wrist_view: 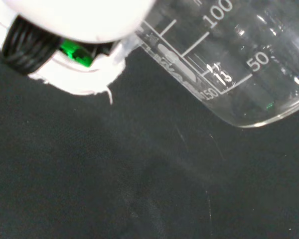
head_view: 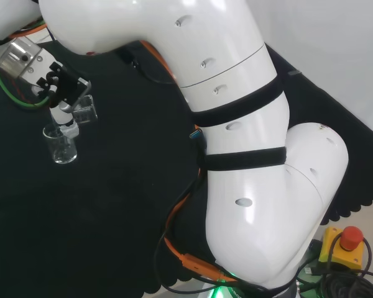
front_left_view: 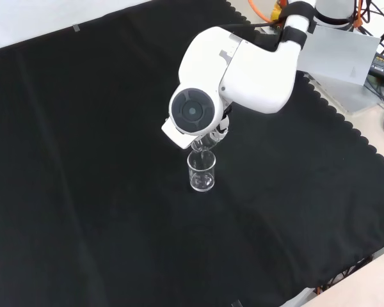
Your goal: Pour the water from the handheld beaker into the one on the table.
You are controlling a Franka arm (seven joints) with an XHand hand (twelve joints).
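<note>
Hand (head_view: 62, 87) gripping a tilted beaker (head_view: 86, 108) above the table beaker (head_view: 61, 144).
Head view: table beaker stands far left on black cloth (head_view: 112, 205); white arm link (front_left_view: 237, 70) screens the hand in front view; red button (head_view: 350, 237) near right.

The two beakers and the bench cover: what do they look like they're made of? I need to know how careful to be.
Held beaker: clear and smooth with printed white graduation lines, likely glass, though clear plastic can't be ruled out. Beaker on the table: equally transparent, with a bright rim highlight, probably the same material. Bench cover: matte black cloth with a scalloped edge, no shine.
</note>
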